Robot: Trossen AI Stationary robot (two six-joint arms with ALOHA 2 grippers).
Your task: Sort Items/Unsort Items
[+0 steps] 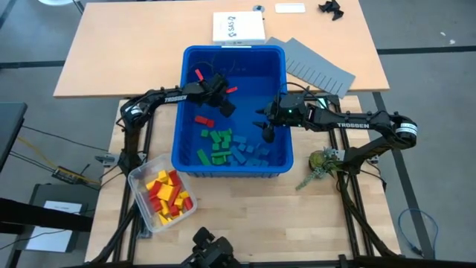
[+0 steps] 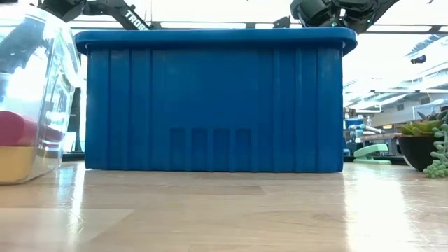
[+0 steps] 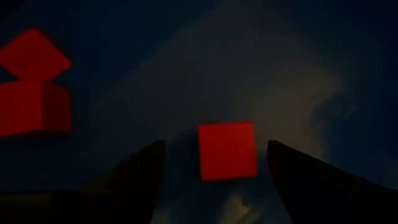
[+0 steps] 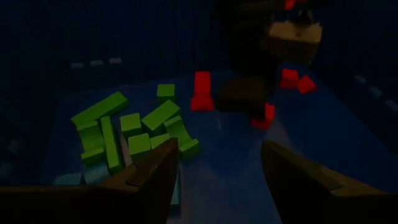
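Inside the blue bin [image 1: 178, 112], red, green and blue blocks [image 1: 219, 145] lie grouped; both grippers, left [image 1: 222, 95] and right [image 1: 266, 128], gape empty, yellow and red blocks [image 1: 167, 195] remaining in the clear tub [image 1: 136, 176].

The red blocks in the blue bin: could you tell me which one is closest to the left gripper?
The red block seen between the open fingers of the left gripper in its wrist view; the other red blocks lie off to one side, outside the fingers.

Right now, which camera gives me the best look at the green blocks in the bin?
The right wrist view: the green blocks lie close ahead of the open right gripper, each shape distinct. The high view shows them small inside the blue bin. The low view sees only the bin's wall; the left wrist view shows none.
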